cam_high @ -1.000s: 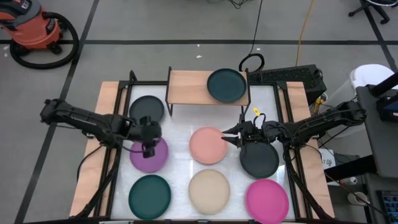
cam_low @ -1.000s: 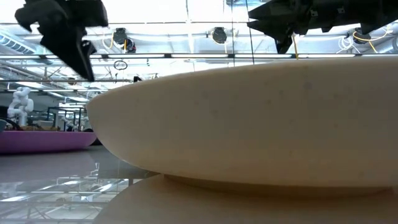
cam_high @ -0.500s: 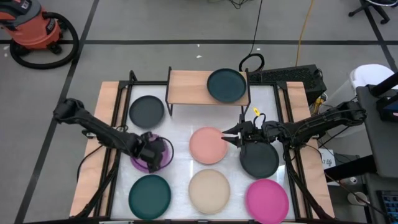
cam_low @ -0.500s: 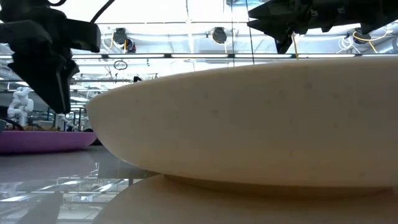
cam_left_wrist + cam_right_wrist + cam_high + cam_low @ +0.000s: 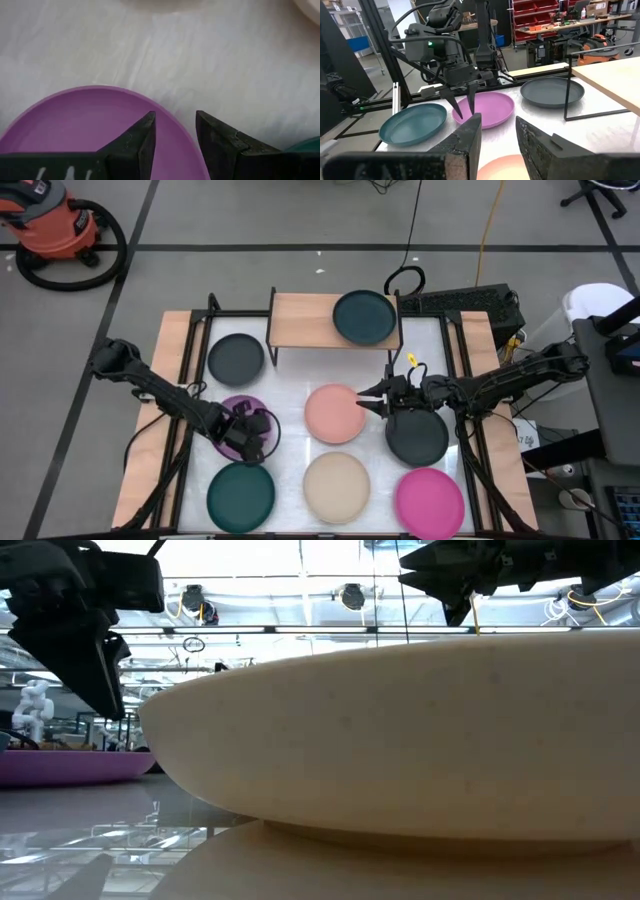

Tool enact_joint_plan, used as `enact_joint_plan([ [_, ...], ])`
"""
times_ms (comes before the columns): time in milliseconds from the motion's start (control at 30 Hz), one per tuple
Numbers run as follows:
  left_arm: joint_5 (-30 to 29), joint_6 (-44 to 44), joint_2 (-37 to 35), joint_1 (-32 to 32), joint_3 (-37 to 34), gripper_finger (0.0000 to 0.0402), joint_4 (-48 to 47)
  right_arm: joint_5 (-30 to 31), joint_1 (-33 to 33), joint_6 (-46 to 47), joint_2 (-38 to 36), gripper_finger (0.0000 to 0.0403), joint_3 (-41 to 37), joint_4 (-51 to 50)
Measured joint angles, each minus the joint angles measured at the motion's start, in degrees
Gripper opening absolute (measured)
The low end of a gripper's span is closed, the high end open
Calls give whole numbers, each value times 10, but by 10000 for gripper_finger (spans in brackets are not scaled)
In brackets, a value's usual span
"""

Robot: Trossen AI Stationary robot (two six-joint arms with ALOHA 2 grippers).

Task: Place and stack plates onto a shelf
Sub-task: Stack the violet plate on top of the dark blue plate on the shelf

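The purple plate (image 5: 232, 423) lies flat on the white table at the left. My left gripper (image 5: 258, 438) hangs open just above its near right rim (image 5: 170, 117), pointing steeply down, one finger over the plate and one outside it, touching nothing. My right gripper (image 5: 362, 396) is open and level, above the right edge of the salmon plate (image 5: 333, 413). The shelf (image 5: 305, 320) at the back carries a dark teal plate (image 5: 364, 317) on its right half. Dark grey (image 5: 236, 358), black (image 5: 417, 437), teal (image 5: 240, 495), beige (image 5: 337, 487) and magenta (image 5: 429, 502) plates rest on the table.
Black frame rails (image 5: 190, 430) and wooden strips (image 5: 170, 350) run along both table sides. The shelf's left half is bare. In the low view the beige plate (image 5: 420, 740) fills most of the picture. An orange vacuum (image 5: 55, 225) stands on the floor, far left.
My left gripper has moved toward the table's near edge and down, from the purple plate's far side to just above its near right rim, rolling its wrist as it went. Its fingers have stayed apart. No plate has moved.
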Motion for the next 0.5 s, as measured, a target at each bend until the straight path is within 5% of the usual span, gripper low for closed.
enact_joint_plan([
  [500,11,4,64,4,0,145,15,0,11,2,0,105,0,0],
])
